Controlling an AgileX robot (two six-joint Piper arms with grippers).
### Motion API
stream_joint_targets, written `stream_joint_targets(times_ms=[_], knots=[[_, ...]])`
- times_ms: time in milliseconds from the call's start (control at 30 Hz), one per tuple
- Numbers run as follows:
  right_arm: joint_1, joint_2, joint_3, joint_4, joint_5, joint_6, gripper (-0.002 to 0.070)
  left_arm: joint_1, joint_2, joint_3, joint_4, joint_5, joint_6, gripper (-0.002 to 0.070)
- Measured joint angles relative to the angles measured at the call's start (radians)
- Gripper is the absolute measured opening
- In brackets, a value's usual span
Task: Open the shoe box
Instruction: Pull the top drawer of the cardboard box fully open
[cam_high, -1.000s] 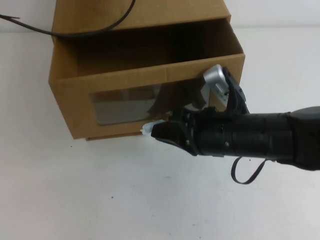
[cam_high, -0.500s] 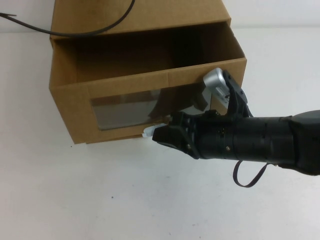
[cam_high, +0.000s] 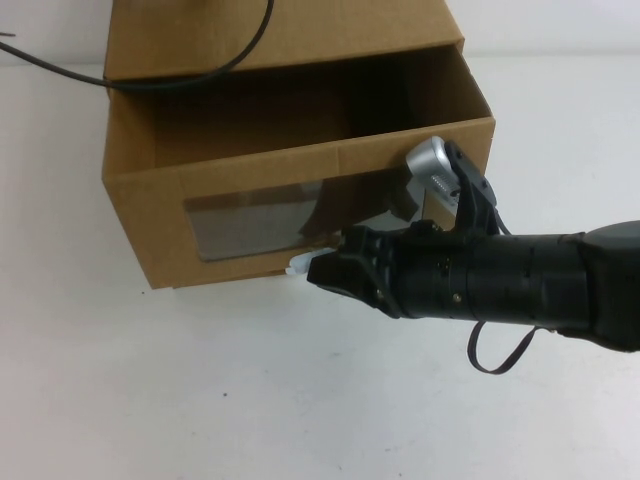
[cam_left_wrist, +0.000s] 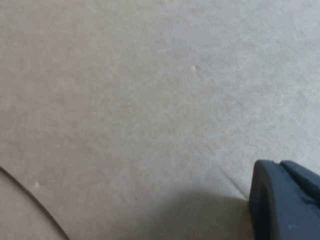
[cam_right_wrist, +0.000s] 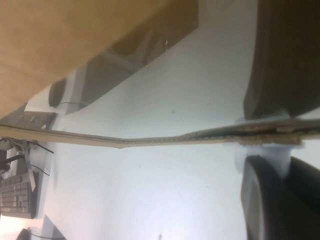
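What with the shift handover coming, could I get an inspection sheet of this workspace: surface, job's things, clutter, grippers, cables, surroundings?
surface: white table, a few small dark specks.
job's things: brown shoe box; its drawer stands partly pulled out, with a clear window in the front; the inside is dark, contents cannot be told.
clutter: nothing seen.
grippers: right gripper shut on a thin cardboard flap at the drawer's lower front edge; left gripper out of the high view, close over a tan surface.
cables: black cable lies across the box top; black loop hangs under the right arm.
surroundings: keyboard beyond the table.
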Motion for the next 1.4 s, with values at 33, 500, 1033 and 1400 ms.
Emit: stream_joint_targets(times_ms=[33,500,1033,1400], knots=[[0.000,0.000,0.000,0.000,0.000,-0.005,0.0008,0.000,-0.005,0.018,-0.007,-0.013,0.008,-0.0005],[0.000,-0.004,0.002,0.000,0.013,-0.012,0.0008,0.000,-0.015,0.066,-0.014,-0.069,0.025,-0.0005],[0.000,-0.182,0.206,0.004,0.056,-0.004,0.0008,-0.002,-0.011,0.066,-0.022,-0.069,0.025,-0.0006],[0.096,-0.307,0.346,0.004,0.010,0.008,0.0008,-0.004,-0.008,0.066,-0.028,-0.069,0.025,-0.0006]])
